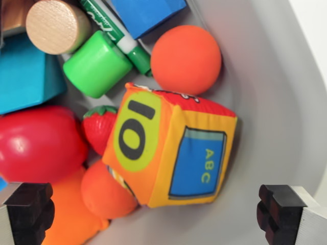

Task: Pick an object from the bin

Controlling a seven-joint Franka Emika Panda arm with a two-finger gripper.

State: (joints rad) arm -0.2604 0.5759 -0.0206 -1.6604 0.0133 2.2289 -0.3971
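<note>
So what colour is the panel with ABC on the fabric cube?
Blue, framed in orange, on the fabric cube; seen in the wrist view.

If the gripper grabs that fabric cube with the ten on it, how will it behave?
The fabric cube looks stuffed, with bulging seams, so it will probably squash and feel light. Its flat faces should keep it from rolling, unlike the orange ball beside it. The cloth surface likely grips well.

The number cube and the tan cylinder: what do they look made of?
Cube: probably stuffed fabric, matte, with rounded edges, stitched seams and printed panels. Tan cylinder: looks like unpainted wood, with faint grain on its round end.
</note>
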